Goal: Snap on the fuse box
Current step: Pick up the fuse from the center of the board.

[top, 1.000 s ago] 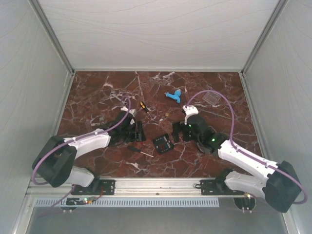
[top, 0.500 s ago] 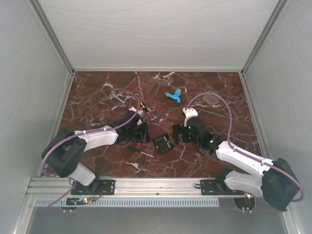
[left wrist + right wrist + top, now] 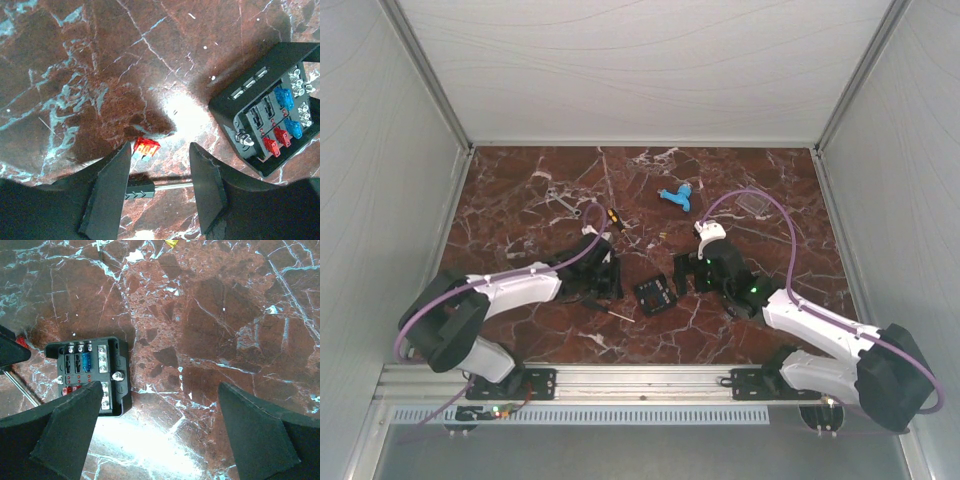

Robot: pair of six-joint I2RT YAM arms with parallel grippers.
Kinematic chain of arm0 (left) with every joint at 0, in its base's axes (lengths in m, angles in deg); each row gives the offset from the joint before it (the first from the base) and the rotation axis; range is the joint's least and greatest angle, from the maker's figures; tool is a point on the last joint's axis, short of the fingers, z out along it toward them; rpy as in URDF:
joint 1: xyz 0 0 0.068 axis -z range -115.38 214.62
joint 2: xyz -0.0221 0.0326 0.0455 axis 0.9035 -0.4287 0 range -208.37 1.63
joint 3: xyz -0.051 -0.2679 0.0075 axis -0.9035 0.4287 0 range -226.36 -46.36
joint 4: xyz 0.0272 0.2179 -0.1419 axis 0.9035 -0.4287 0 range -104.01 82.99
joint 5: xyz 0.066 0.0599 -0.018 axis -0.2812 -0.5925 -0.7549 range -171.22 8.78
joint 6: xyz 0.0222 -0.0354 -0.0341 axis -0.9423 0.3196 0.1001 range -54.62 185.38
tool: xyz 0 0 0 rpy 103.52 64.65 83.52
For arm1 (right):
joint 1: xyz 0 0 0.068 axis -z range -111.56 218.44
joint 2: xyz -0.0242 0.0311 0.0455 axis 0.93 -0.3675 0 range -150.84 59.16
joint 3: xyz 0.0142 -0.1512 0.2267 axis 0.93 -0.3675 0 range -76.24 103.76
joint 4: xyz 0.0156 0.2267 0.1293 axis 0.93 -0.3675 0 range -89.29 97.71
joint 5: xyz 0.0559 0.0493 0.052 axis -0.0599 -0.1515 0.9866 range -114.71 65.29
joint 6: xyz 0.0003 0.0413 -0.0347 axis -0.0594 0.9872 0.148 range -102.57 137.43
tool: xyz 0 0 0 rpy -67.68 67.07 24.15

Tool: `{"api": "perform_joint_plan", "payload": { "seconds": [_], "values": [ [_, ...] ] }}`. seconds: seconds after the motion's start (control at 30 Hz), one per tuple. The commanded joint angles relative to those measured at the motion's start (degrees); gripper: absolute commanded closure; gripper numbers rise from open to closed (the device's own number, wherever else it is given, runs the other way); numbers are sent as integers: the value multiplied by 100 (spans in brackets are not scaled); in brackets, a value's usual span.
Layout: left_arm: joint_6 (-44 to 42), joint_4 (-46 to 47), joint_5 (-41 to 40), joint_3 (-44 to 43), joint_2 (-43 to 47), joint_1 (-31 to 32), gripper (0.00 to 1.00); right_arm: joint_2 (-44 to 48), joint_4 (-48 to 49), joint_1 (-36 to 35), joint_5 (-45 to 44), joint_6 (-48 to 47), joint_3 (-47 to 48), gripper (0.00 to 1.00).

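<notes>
I'm seeing the left tool (image 3: 160, 155) hanging low over the tabletop (image 3: 505, 225), jaws apart, gripping nothing. A loose red fuse (image 3: 146, 148) is lying just beside its left fingertip, and a thin screwdriver (image 3: 150, 189) is lying flat under the fingers.

Right of that, the fuse box (image 3: 272, 112) is sitting open-side up between the two arms, near the middle of the tabletop, with red and blue fuses showing. I'm reading it as light, stiff moulded plastic that's likely to skate on this polish. I'd grab it by two opposite outer walls and stay off the metal studs and fuses.

The right tool (image 3: 160, 395) is hovering beside the box's right edge, jaws spread wide, empty.

The clear cover (image 3: 755, 203) is lying flat at the back right, well apart from the box. It looks thin, slick and slightly flexy, so I'd take it by the edges. The box will probably need bracing for the snap.

The surface is glossy red-brown marble with white veins, throwing glare under both wrist lights. Plain white walls (image 3: 650, 70) are closing in three sides.
</notes>
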Motion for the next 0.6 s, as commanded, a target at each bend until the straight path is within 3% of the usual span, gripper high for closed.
{"api": "perform_joint_plan", "payload": {
  "seconds": [0.0,0.3,0.57],
  "values": [
    [160,-423,-408,35,45,125,51,-38,193,14,-116,-12,75,2],
    [163,-1088,-1456,-348,-346,689,62,-163,153,17,-76,-13,125,2],
    [60,-1135,-1634,-401,-505,1039,64,-185,135,20,-54,-25,147,2]
  ]
}}
